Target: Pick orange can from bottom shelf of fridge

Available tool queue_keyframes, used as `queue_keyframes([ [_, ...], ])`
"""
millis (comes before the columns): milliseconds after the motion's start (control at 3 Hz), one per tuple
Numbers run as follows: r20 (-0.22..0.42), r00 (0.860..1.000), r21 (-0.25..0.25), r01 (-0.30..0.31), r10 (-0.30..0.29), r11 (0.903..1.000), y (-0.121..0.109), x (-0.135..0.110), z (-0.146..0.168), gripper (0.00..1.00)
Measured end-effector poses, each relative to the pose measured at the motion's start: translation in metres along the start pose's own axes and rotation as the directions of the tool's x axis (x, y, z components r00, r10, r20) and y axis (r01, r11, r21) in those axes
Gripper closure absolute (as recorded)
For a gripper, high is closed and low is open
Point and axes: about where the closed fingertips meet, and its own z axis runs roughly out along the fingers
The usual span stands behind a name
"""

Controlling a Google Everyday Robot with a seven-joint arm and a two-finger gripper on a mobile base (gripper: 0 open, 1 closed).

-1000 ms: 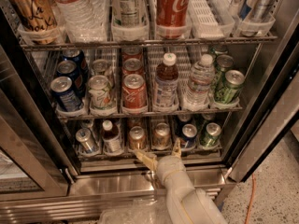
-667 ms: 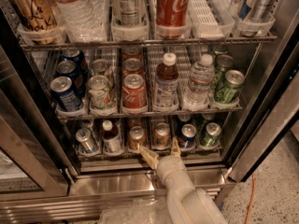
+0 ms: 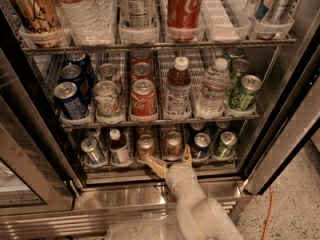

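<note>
Camera view, the only one. My hand (image 3: pixel 164 157) is at the front edge of the bottom shelf (image 3: pixel 100 167) of the fridge (image 3: pixel 120 197), reaching in from low centre, fingers spread wide and holding nothing. One finger points left, the other points up and far. The orange can (image 3: pixel 173 144) stands upright in its lane near the middle of that shelf, in the gap between my two fingers. I cannot tell whether either finger touches it. A second copper-toned can (image 3: pixel 145 146) sits just left of it, close to my left fingertip; I judge this the main risk of a wrong or fouled grasp. Status: approach appears nearly complete; closing on the can, lifting it and drawing it out are all outstanding. Further items on the same shelf, left to right: a silver can (image 3: pixel 92 149), a small bottle (image 3: pixel 118 146), a dark can (image 3: pixel 201 142), a green can (image 3: pixel 225 143). The top rack holds a red Coca-Cola can (image 3: pixel 144 99) among mixed cans and bottles. Surroundings: steel sill below, speckled floor (image 3: pixel 295 204) at right with an orange cable (image 3: pixel 267 214) lying on it.
</note>
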Motion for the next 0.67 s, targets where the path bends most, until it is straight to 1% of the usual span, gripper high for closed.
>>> queue_keyframes([
  [667,-0.006,1.000,0.003,-0.003,0.003,1.0000,-0.0009,0.0021,0.0026,0.13],
])
